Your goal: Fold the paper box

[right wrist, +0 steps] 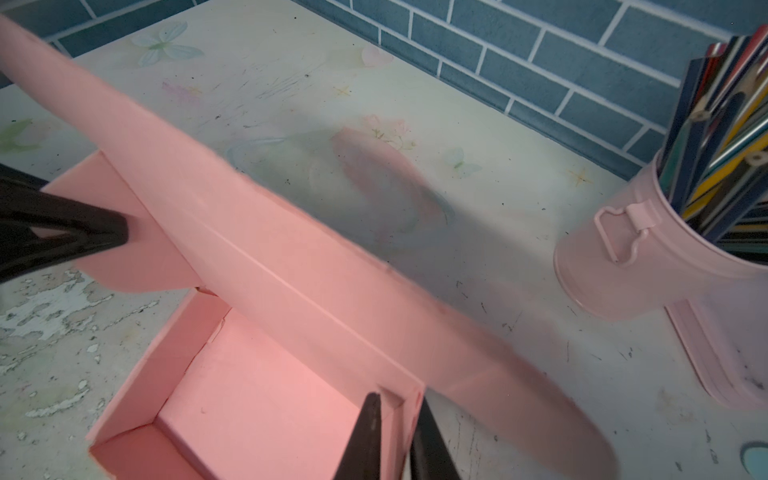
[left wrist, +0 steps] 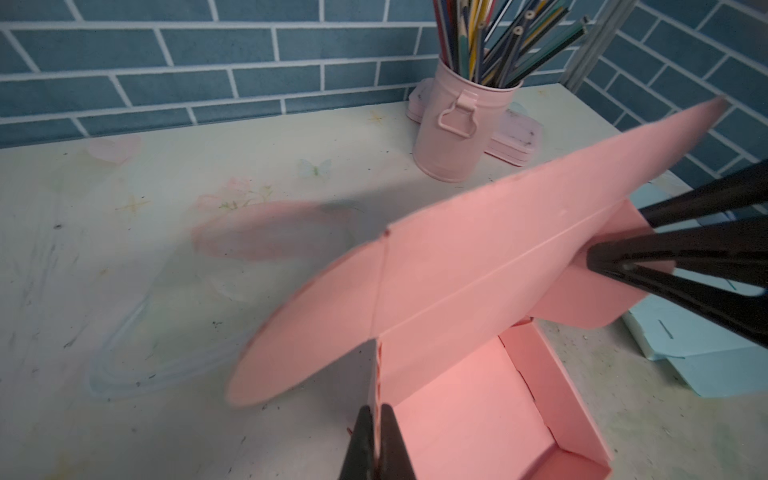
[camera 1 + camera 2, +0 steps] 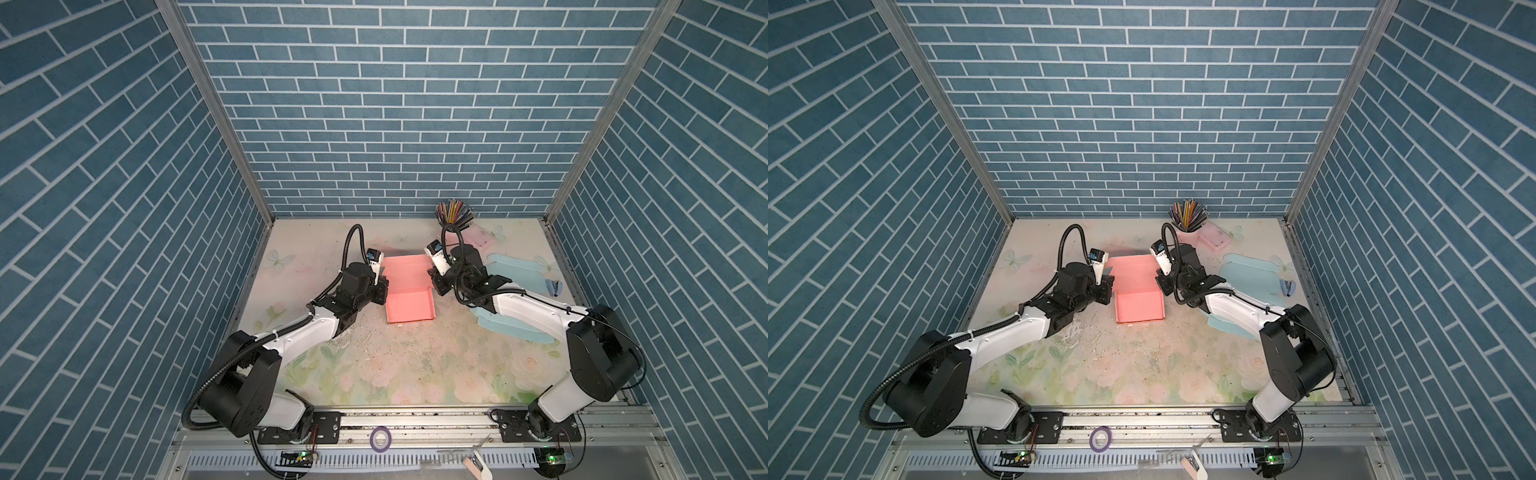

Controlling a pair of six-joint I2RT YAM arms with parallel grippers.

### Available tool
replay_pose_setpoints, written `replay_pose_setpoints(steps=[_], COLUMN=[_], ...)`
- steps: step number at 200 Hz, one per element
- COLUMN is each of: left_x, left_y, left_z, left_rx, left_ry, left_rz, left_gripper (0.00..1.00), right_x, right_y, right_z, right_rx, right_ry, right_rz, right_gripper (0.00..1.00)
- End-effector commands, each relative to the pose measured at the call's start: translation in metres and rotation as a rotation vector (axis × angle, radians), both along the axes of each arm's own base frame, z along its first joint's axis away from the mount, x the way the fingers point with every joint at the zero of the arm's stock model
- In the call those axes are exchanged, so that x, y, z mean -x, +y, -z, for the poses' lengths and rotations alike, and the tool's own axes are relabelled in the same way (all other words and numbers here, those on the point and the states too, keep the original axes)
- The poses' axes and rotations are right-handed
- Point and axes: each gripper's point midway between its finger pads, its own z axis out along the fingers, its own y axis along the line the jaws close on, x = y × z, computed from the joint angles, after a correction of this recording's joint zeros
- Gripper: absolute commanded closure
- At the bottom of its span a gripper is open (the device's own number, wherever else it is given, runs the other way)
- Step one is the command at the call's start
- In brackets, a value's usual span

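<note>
A pink paper box (image 3: 409, 307) (image 3: 1139, 307) sits mid-table in both top views, its tray walls standing. Its lid flap (image 2: 478, 257) (image 1: 257, 232) rises tilted at the far side, with rounded side flaps sticking out. My left gripper (image 2: 377, 409) (image 3: 383, 289) is shut on the tray's left wall at the back corner. At the opposite back corner my right gripper (image 1: 399, 399) (image 3: 434, 286) straddles the thick right wall, one finger inside and one outside, pinching it. Each wrist view also shows the other arm's black fingers (image 2: 615, 262) (image 1: 112, 232) against the side flaps.
A pink cup of coloured pencils (image 3: 454, 220) (image 2: 457, 129) (image 1: 623, 257) stands at the back right beside a flat pink case (image 3: 480, 239). Light blue flat box sheets (image 3: 519, 270) and a blue stapler (image 3: 555, 287) lie right. A purple tape roll (image 3: 380, 438) rests on the front rail.
</note>
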Motion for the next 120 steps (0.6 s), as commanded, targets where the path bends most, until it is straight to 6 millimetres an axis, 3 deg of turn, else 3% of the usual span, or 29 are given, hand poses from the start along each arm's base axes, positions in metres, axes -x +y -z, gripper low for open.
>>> replay_pose_setpoints(steps=[1,69,120], left_x=[-0.011,-0.011,-0.013], left_y=[-0.008,-0.037,-0.039], left_z=[-0.022,-0.018,-0.015], left_rx=[0.064,0.064,0.062], left_ry=[-0.068,-0.171,-0.193], left_rz=[-0.070,-0.031,-0.060], left_gripper=[1.00,1.00,1.00], right_x=[0.009,0.003,-0.007], right_y=[0.014,0.024,0.020], right_z=[0.000,0.009,0.005], right_rx=[-0.045,-0.122,-0.184], right_ry=[0.062,0.126,0.132], right_rz=[0.000,0.045,0.139], right_gripper=[0.84,0.77,0.66])
